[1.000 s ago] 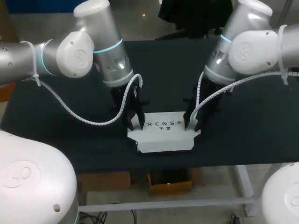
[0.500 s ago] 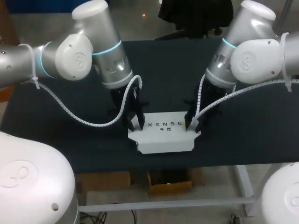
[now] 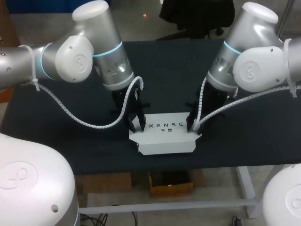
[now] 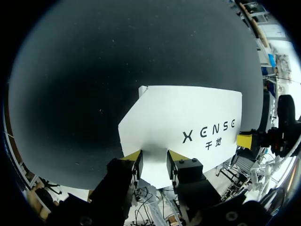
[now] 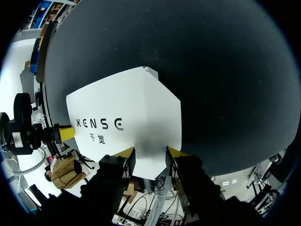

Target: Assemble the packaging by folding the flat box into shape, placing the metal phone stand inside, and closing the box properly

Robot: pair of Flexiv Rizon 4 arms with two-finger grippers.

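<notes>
From above, the fingertips of the right gripper are hard to make out. A spiral cable partly covers them, and the dark gripper bodies also hide part of the box's side flaps. The box (image 3: 164, 136), white and unfolded, lies on the black table (image 3: 61, 136) near its front edge, printed face up, between the two arms. The left gripper (image 4: 154, 157) stands at the box's left end and the right gripper (image 5: 150, 153) at its right end. Seen from each wrist, the jaws are spread a moderate way, with white cardboard showing in the gap between the yellow tips. The box's edge runs under the fingers there and is lost behind them. Whether the tips press the cardboard or hang just over it I cannot tell, but neither pair pinches it from two sides. Each wrist view also catches the other gripper's yellow tip at the far end of the box.
</notes>
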